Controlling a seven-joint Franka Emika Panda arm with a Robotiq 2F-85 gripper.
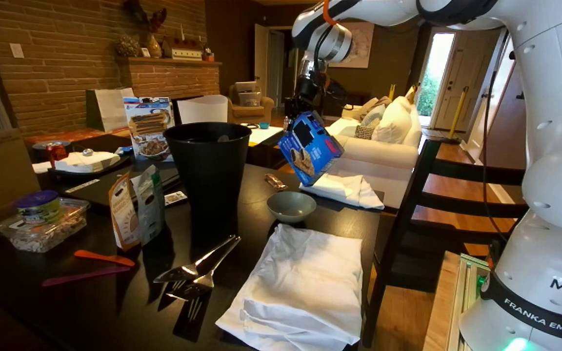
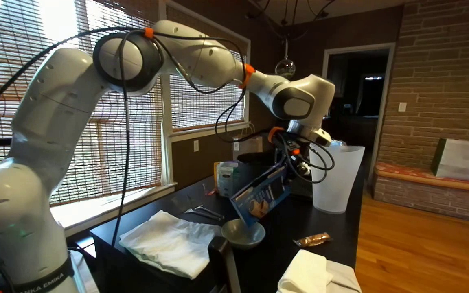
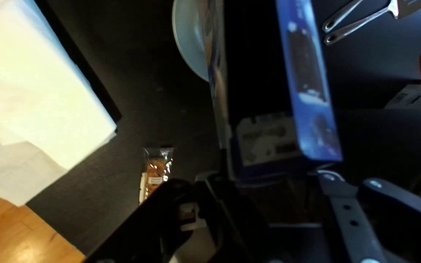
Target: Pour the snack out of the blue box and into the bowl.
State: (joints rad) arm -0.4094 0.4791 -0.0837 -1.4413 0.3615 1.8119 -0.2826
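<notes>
I operate one arm (image 2: 202,57) fitted with one gripper (image 3: 269,177). Task items: one blue box (image 1: 310,156), one bowl (image 1: 291,215). Supporting surface: one dark table (image 1: 115,312). Receptacles: I register one black bin (image 1: 208,170) in an exterior view, one tall white container (image 2: 336,183) in an exterior view, one clear plastic container (image 1: 42,239) and one purple-lidded tub (image 1: 39,209). Packaged goods: two standing pouches (image 1: 124,214), one wrapped bar (image 2: 314,240), one white-and-blue carton (image 1: 150,126), one red can (image 1: 56,152). Implements: two metal utensils (image 1: 183,272) and two flat coloured utensils (image 1: 103,257), of which one is orange and one purple. Textiles: two white cloth piles (image 1: 305,273); I cannot determine the number of pieces in each
</notes>
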